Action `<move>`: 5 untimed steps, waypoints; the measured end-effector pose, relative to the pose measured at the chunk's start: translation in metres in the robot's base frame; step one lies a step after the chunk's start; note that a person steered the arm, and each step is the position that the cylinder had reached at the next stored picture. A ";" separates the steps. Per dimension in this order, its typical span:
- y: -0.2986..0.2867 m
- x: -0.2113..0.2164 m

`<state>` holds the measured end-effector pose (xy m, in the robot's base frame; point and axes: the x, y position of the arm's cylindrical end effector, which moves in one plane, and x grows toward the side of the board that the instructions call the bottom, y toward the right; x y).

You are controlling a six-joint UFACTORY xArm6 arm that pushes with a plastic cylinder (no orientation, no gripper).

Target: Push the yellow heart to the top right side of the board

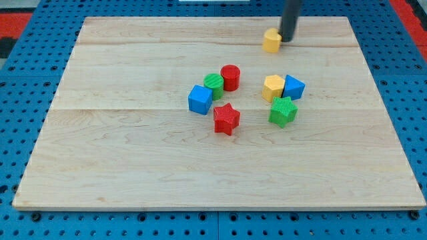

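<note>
My tip [288, 39], a bare rod tool with nothing to open or clamp, touches the right side of the yellow heart [271, 41] near the counter's [133, 167] top edge, so the heart lies on its left, away from the top-right goal.

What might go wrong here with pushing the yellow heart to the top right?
My tip is at the right of the yellow heart, so pushing from here would likely send it left, away from the goal. The heart also sits near the board's top edge and could slide off.
</note>
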<state>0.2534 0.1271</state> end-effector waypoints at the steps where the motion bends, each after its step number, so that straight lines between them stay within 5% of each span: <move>1: 0.009 0.049; 2: -0.002 0.086; 3: -0.065 0.035; 5: -0.026 0.021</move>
<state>0.2745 0.1007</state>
